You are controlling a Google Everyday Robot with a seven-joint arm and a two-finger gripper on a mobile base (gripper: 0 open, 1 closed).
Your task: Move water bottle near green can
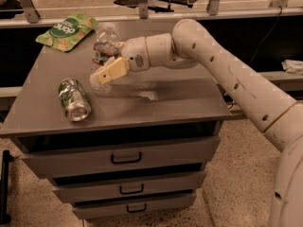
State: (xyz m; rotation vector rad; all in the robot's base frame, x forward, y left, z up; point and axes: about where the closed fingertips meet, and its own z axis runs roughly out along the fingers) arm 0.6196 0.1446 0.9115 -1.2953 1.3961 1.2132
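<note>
The gripper (102, 73) is open around the upright water bottle (103, 47) low on its body, one tan finger across the front. At 7 o'clock, near but apart, the green can (74, 100) lies on its side, only grey cabinet top (189, 103) between them. A green snack bag (66, 30) lies at 11 o'clock.

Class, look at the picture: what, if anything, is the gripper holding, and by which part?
Nothing: the gripper is open around the upright water bottle at its lower body, with one finger across the front.
</note>
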